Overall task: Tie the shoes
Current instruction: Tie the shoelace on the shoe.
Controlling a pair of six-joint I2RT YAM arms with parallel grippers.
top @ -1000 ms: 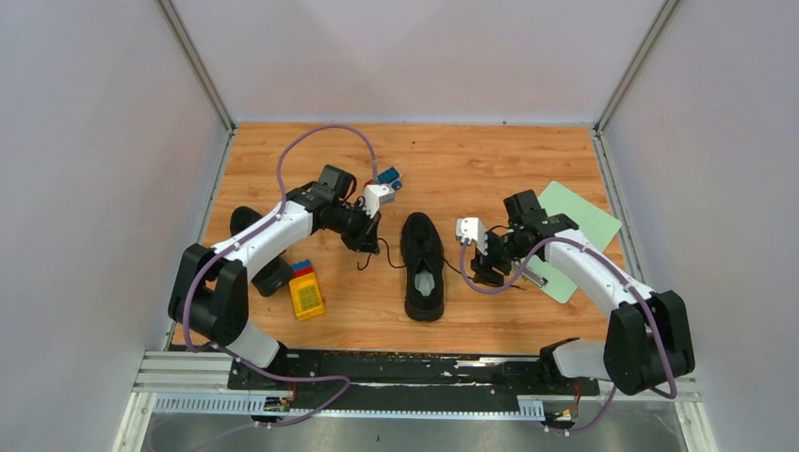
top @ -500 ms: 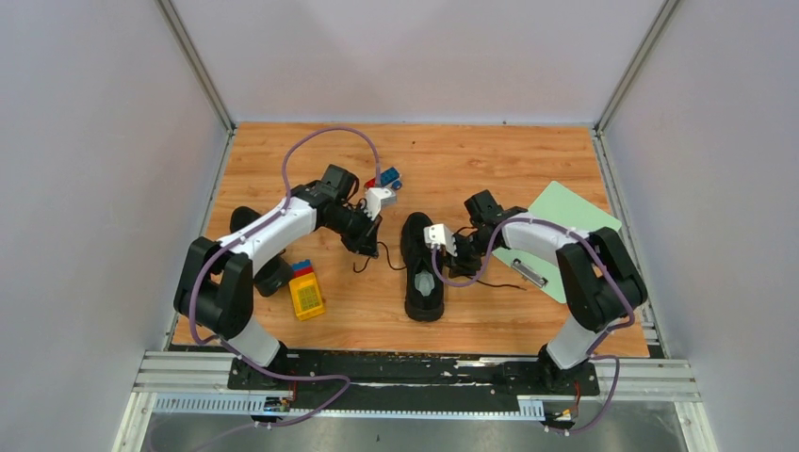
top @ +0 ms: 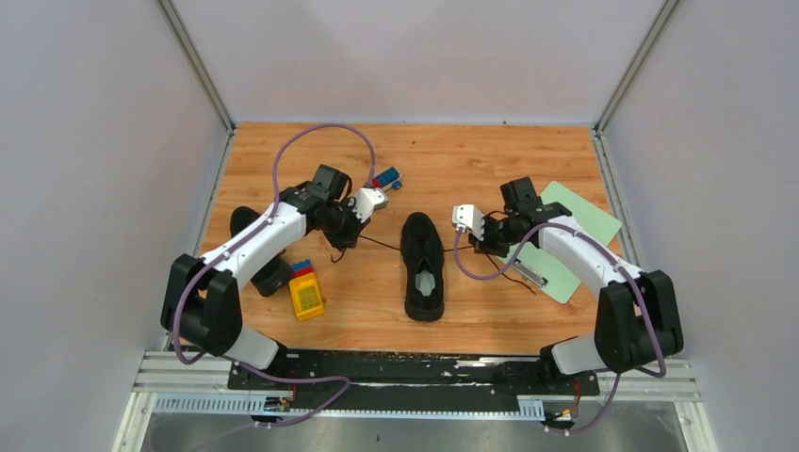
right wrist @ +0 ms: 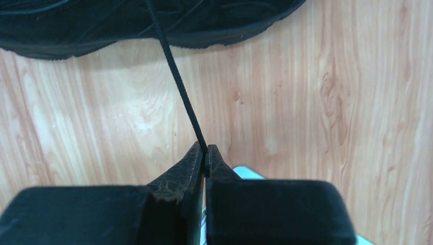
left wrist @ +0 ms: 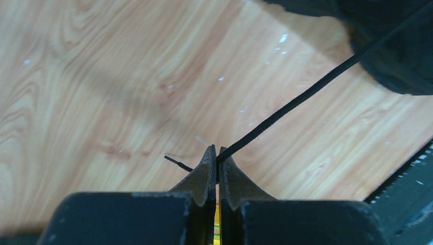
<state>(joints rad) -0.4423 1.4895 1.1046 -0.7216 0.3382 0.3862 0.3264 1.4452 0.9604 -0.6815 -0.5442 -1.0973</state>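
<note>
Room: pale walls [top: 415,56] closed the work area in on three sides, leaving little slack at either flank.
Table: the wood-grain table [top: 452,160] was flat and smooth; a light shoe would probably slide on it under a sideways pull.
Clutter: a green board [top: 577,226] lay under the right arm, a yellow block [top: 306,294] near the left arm, and a small blue toy [top: 386,178] further back. All were apart from the middle shoe.
Middle shoe [top: 423,266]: it lay at the table's centre between the arms, heel toward them. It looked soft and light, likely to swivel if the pulls were uneven.
Second shoe [top: 274,275]: it lay at the left, partly hidden under the left arm, and was not held.
Laces: the left lace [left wrist: 306,92] and right lace [right wrist: 178,81] were thin, limp cords, each stretched straight from the shoe. They seemed best gripped back from the tip, since a thin cord could slip out.
Left gripper [left wrist: 215,155]: clamped on the left lace, with a short tail sticking out past the fingers.
Right gripper [right wrist: 205,153]: pinched tight on the right lace.
</note>
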